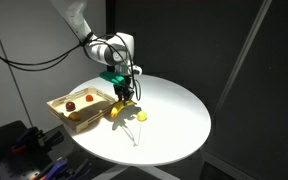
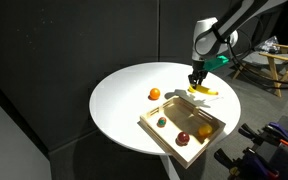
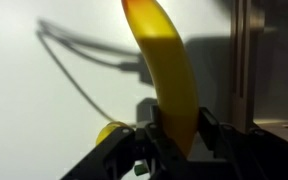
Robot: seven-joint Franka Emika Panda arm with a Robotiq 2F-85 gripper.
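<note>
We see a banana with smooth, slightly glossy yellow skin, and the gripper looks like matt black plastic. The round table has a smooth, matt white top, and the tray looks like pale bare wood.

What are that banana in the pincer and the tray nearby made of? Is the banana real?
The banana: smooth, evenly yellow, slightly glossy with no spots, so possibly plastic, though it could be real. The tray: likely pale wood, by its light tan colour and matte, straight walls.
</note>
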